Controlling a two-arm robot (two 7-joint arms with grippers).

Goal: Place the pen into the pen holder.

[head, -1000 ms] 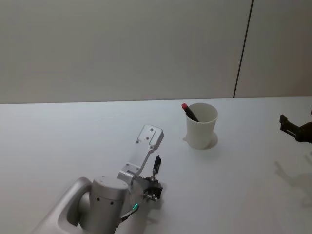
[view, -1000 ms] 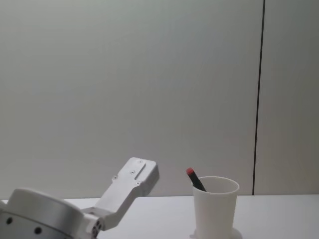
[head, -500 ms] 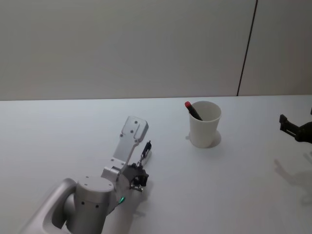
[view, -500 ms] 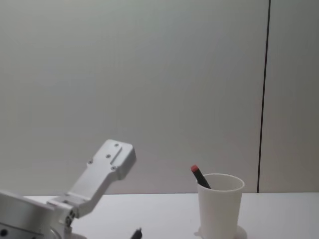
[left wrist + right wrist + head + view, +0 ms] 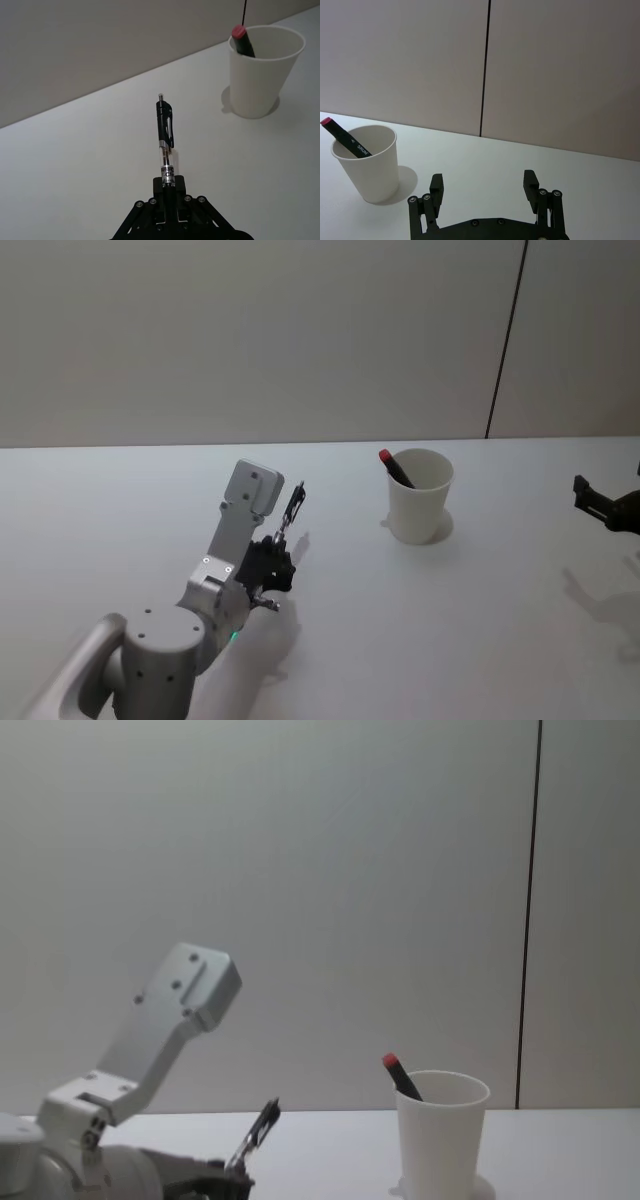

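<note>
Left wrist view, left gripper [image 5: 168, 187]: black fingers pinched tight on the lower end of the clip pen [image 5: 165, 132], a black-topped pen with a clear barrel.
Clip pen's lie: it sticks out past the fingertips. It slants upward in the chest view, and its top points to about 1 o'clock in the head view.
Pen holder [image 5: 260, 75]: a white cup standing upright on the table, well apart from the left gripper, at about 2 o'clock from it in the head view.
Red-tipped pen [image 5: 245, 45]: inside the pen holder, leaning on the rim at the cup's 10 o'clock side, with the red end poking above the rim.
Right gripper [image 5: 483, 182]: fingers spread apart with nothing between them, well apart from the pen holder at its 3 o'clock.
Hidden or cut off: the clip pen's lower end is buried between the fingers. The red-tipped pen's lower part is behind the cup wall. The head view's right edge cuts the right gripper.
Surface: a plain white table [image 5: 450, 620], with soft shadows beside the cup and the left gripper.
Room: a pale wall [image 5: 250, 340] with one thin dark vertical seam [image 5: 505, 340], at about 1 o'clock above the pen holder.
Writing: the white letters "SHUN" show on the red-tipped pen in the right wrist view, and the rest is below the rim. The print on the clip pen's small barrel label is too fine to read.
</note>
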